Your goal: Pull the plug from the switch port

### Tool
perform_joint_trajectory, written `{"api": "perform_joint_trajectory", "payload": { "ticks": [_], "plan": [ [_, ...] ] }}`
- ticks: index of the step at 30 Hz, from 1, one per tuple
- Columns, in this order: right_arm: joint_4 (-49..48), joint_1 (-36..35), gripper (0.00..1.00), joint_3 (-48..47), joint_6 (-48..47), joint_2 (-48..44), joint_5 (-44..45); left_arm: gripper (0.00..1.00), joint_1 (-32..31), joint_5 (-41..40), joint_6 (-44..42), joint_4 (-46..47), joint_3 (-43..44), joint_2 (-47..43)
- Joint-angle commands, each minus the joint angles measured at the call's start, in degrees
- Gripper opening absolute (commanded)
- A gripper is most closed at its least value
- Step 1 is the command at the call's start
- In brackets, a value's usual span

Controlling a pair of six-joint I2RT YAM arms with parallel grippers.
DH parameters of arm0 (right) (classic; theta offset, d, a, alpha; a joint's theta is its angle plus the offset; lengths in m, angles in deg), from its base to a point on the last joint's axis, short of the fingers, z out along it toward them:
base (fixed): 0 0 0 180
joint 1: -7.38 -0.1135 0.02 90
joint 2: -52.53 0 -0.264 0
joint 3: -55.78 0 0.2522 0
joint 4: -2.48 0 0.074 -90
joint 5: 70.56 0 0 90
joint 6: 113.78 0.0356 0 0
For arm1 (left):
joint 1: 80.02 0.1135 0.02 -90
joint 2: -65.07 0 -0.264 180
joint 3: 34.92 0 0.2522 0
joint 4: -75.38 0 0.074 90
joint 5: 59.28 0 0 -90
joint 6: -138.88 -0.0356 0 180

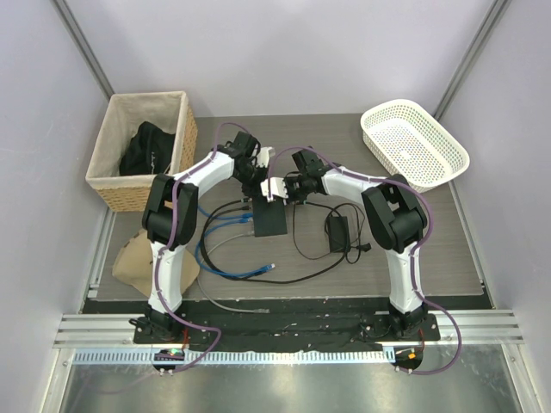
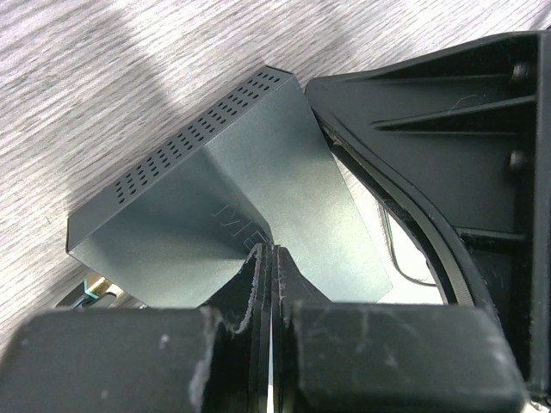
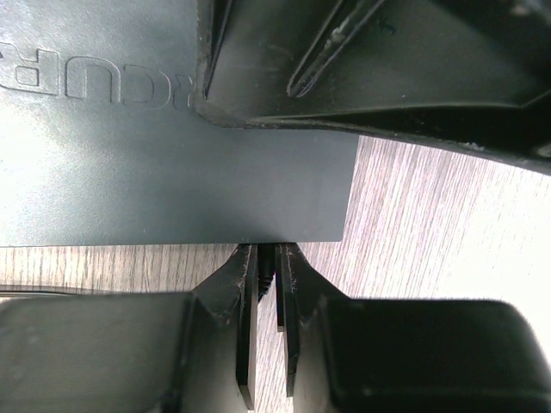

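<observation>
Fingers of the left gripper fill the bottom of its wrist view, pressed flat together with no gap and nothing between them. Their tips rest on the top face of the switch, a flat dark box with rows of vent holes along one side wall. Immediately right of these tips stands the black body of the right gripper.

In its own wrist view, the right gripper's jaws are nearly together, with only a narrow slit between them. The tips sit against one edge of the switch, near a corner. A dark sliver shows in the slit; whether it is gripped cannot be told.

The switch port lies on the box's long edge left of both grippers, where blue cables meet it. The sockets and plugs are too small to separate.

Far left of the left gripper is a wicker basket containing a black bundle. Far right of the right gripper is a white mesh basket. A power brick with thin black cords lies near the right gripper, on its base side.
</observation>
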Motion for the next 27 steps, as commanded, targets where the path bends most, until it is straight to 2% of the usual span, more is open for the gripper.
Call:
{"api": "perform_joint_trajectory", "payload": {
  "ticks": [1, 10, 18, 27],
  "plan": [
    [11.79, 3.15, 0.01, 1.20, -0.49, 2.63, 8.44, 0.00, -0.53, -13.26, -3.95, -3.95, -5.11, 8.29],
    [12.41, 6.92, 0.01, 4.36, -2.51, 1.13, 9.59, 0.00, -0.62, -13.43, -4.04, -4.39, -4.68, 8.55],
    [12.59, 13.52, 0.01, 8.49, -4.71, -1.68, 10.38, 0.00, -0.97, -14.22, -4.04, -4.66, -4.41, 8.64],
    [11.44, 10.62, 0.01, 8.15, -0.24, -1.77, 8.62, 0.00, -1.50, -15.01, -4.48, -4.48, -4.76, 8.38]
  ]
}}
